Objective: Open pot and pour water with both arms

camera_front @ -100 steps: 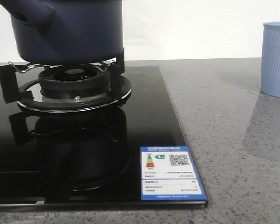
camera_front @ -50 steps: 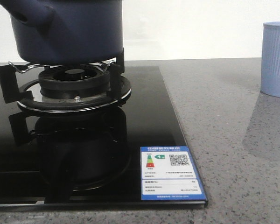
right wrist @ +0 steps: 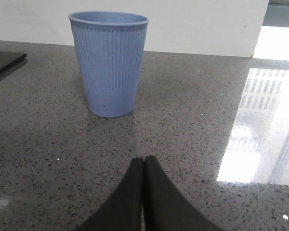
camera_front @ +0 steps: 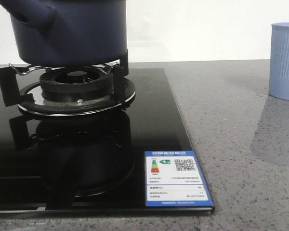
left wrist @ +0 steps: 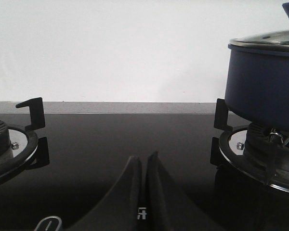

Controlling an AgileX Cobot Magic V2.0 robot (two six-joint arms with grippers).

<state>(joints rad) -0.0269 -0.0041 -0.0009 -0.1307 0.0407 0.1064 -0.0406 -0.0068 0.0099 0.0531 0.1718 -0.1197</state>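
The grey speckled stone bench carries everything here, and set into it is a black glass gas hob. The dark navy pot sits on the burner grate at the far left of the front view, its stubby hollow handle pointing left and forward. The left wrist view shows the glass lid seated on the pot, with a blue knob at the very edge of the picture. A second burner lies well apart from it across the bare glass.

The light blue ribbed cup stands upright on the bench, well to the right of the hob, and looks empty as far as the rim lets one see. An energy-rating sticker marks the hob's near right corner.

The left pincer hangs low over the glass between the two burners, fingers clenched together and holding nothing. The right pincer sits low over the bench near the cup, likewise clenched and empty.

By the look of it the task has not begun: lid on, pot untouched, both arms waiting. The opening step comes first. One pincer would need to spread its fingers, rise above the pot and close on the lid knob, while the other readies for the handle; the pour into the cup follows only once the lid is clear.
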